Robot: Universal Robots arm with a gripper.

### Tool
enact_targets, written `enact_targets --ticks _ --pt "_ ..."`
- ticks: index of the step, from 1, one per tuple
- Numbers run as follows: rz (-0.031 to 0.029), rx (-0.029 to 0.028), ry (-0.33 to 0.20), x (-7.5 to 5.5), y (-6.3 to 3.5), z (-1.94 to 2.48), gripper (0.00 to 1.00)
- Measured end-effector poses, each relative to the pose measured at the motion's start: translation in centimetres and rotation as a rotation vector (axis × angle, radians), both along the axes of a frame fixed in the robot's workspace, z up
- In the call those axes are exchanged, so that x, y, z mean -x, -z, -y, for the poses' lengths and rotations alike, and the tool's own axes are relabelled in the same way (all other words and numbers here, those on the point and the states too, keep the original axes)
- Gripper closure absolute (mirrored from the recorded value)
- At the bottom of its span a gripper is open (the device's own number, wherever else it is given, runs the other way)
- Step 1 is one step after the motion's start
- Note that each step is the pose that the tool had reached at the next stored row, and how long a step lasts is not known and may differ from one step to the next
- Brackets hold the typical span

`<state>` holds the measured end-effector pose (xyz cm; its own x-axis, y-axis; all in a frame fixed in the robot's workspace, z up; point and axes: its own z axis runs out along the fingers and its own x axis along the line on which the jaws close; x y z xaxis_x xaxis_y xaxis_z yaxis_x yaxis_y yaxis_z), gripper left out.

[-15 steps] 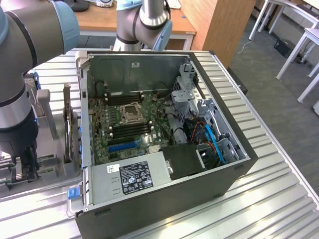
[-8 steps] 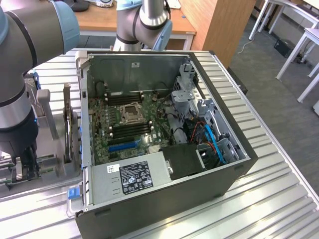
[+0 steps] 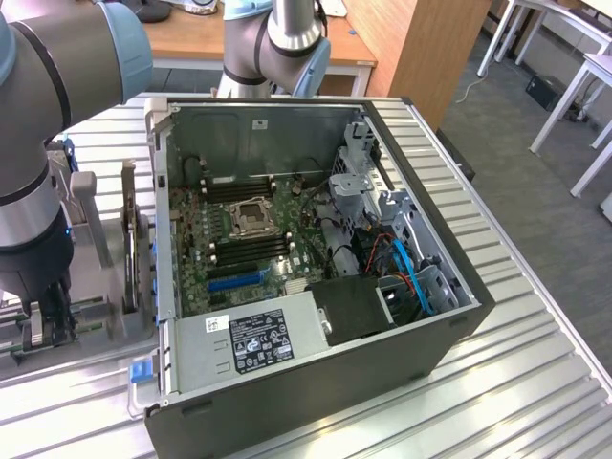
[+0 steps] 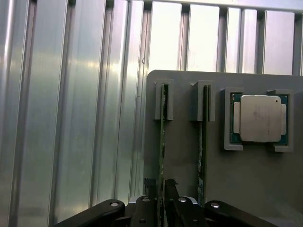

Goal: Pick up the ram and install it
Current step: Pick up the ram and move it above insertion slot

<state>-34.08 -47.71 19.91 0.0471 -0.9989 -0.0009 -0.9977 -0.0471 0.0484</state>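
The claw (image 4: 161, 183) is clamped on the ram (image 4: 163, 137), with one finger on each flat face. The ram stands on its thin edge in the gray holder (image 4: 182, 156), in the slot nearest the holder's edge. Its long axis runs straight away from the claw. A second stick (image 4: 201, 142) stands just beside it.

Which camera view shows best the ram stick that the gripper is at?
The wrist view: the ram stands on edge in a gray holder, with the gripper closed around it. In the exterior view the gripper stands in front of it.
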Motion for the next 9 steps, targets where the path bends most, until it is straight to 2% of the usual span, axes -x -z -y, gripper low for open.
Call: enact_targets --ticks 3,4,5,9 --pt "0.0 -0.0001 0.0 0.0 0.0 0.0 0.8" --pt "0.0 -0.0001 0.0 0.0 0.0 0.0 0.86" --pt "0.0 -0.0001 0.0 0.0 0.0 0.0 0.88" --pt "0.0 0.0 0.0 0.0 0.0 0.0 0.88"
